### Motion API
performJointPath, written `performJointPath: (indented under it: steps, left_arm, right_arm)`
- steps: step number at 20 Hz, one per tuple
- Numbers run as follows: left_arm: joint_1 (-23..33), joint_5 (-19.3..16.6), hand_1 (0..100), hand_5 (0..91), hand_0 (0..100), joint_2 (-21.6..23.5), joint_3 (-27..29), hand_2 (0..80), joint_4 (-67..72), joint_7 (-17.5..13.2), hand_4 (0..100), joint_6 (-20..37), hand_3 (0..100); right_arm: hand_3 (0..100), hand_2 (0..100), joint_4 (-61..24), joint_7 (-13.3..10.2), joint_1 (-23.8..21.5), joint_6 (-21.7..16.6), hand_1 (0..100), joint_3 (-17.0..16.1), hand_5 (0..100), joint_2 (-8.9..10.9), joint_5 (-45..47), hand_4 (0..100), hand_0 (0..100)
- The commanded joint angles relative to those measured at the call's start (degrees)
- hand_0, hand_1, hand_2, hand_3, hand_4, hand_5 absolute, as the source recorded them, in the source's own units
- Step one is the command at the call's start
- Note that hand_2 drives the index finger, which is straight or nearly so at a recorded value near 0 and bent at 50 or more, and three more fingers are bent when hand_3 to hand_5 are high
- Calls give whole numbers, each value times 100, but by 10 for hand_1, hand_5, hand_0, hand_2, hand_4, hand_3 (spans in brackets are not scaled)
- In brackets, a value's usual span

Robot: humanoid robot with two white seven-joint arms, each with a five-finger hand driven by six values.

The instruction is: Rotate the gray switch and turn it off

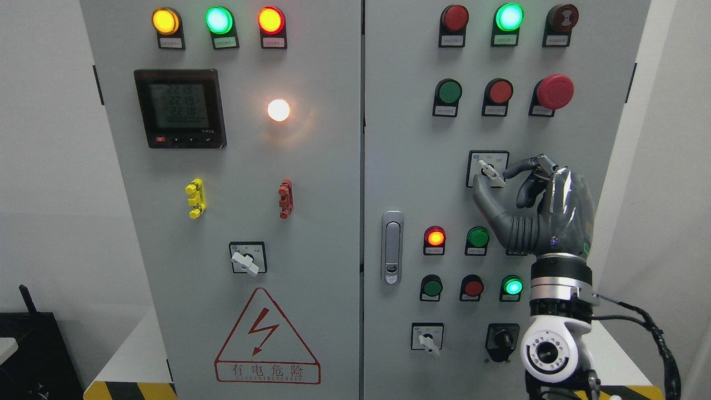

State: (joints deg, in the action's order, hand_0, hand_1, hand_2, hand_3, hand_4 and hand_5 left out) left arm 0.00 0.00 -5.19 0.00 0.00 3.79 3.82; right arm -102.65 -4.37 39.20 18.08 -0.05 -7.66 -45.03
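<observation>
Gray cabinet (311, 233), two doors of lamps and switches, my right hand (527, 205) at its right door.

Item: gray switch (491, 174) on a square plate, upper middle of the right door, lever tilted; my thumb (484, 200) touches it from below and my forefinger (522, 166) from the right, pinching the lever, other fingers curled behind. Plate print too small to read. Wrist covers a label under the hand. Meter (179, 108) on the left door shows digits, blurred. Warning triangle (268, 339) below. My left arm is out of frame; the cabinet's top and base are cut off.
</observation>
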Motion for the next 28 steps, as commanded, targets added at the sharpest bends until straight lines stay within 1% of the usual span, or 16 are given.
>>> performJointPath:
  steps: [1, 6, 28]
  left_arm:
    - [-53, 114, 389, 0, 120, 1, 44, 0, -149, -1, 0, -4, 0]
    - [-53, 106, 389, 0, 120, 1, 44, 0, -149, -1, 0, -4, 0]
    - [-53, 114, 389, 0, 120, 1, 44, 0, -149, -1, 0, -4, 0]
  right_arm:
    - [950, 589, 87, -3, 44, 11, 572, -91, 1000, 1, 3, 949, 154]
    - [958, 609, 87, -3, 44, 11, 574, -91, 1000, 1, 3, 949, 169]
    - [967, 614, 131, -3, 79, 11, 579, -91, 1000, 19, -15, 950, 183]
